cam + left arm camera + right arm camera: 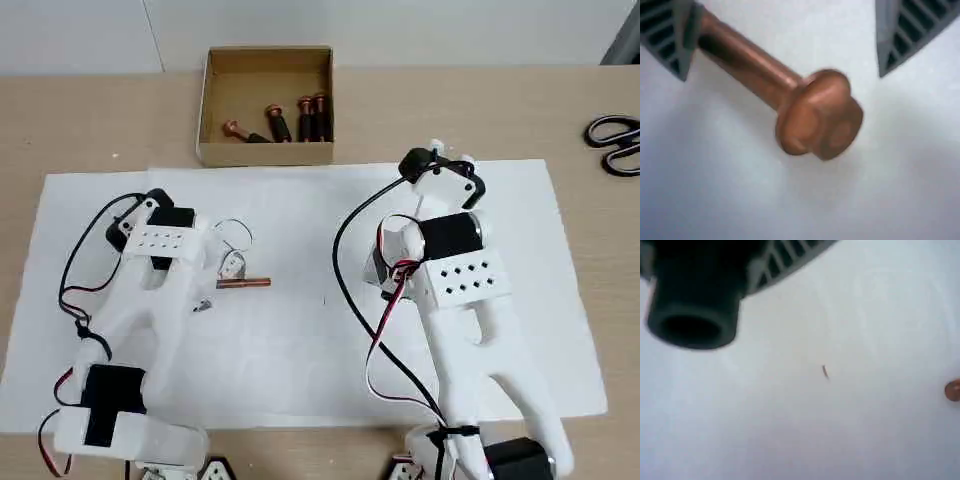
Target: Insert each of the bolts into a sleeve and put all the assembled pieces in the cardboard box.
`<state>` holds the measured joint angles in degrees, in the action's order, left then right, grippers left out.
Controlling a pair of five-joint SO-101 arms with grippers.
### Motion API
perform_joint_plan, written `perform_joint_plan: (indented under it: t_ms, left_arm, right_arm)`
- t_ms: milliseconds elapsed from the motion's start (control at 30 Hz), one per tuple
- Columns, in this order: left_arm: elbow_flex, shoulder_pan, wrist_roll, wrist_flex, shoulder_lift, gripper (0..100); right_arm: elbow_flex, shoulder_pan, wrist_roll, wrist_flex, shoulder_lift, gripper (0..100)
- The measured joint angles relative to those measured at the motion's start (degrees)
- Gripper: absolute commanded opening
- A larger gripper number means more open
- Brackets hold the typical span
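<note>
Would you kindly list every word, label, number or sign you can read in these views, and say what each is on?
None: there is no readable text here.
The cardboard box, white sheet, copper bolt and black sleeve show no markings.
The small dark mark on the sheet is a speck, not a character.

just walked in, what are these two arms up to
They are pairing bolts with sleeves. The left arm has its open fingers around a copper bolt lying on the white sheet. The right arm holds a black sleeve over the sheet. Several finished pieces lie in the cardboard box.
</note>
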<state>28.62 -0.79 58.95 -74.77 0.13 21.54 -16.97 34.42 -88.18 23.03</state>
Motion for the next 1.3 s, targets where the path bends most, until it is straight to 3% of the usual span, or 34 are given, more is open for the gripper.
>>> perform_joint_plan:
  t_ms: [133,400,1167,1300]
  left_arm:
    - [0.2,0.0,0.0,1.7,0.0,23]
    - [0.2,0.0,2.2,5.6,0.0,9]
    - [6.0,-2.6,2.7,7.7,-0.4,9]
    - [5.9,-1.8,2.7,7.9,-0.4,1]
  right_arm:
    - [0.0,0.0,0.0,0.0,0.0,0.4]
    - [0.0,0.0,0.0,0.0,0.0,0.4]
    - [0.0,0.0,0.0,0.0,0.0,0.4]
    - [0.0,0.0,0.0,0.0,0.0,0.4]
